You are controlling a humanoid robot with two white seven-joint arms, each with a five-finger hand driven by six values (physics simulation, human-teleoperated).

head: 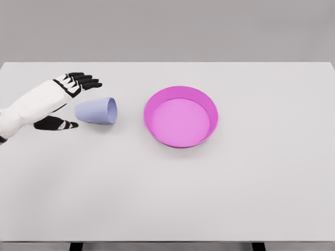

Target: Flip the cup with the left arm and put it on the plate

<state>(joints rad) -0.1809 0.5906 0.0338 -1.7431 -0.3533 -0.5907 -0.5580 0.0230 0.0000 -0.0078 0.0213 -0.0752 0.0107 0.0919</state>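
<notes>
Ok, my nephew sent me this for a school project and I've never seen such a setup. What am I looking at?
This is a computer simulation, seen from a camera on a humanoid robot's head, looking down at a white table. The white-and-black left hand reaches in from the left, fingers spread, holding nothing. Just beside it a pale blue cup lies on its side, mouth facing a round pink plate with a raised rim. The plate has nothing in it. The right arm is out of view.
</notes>
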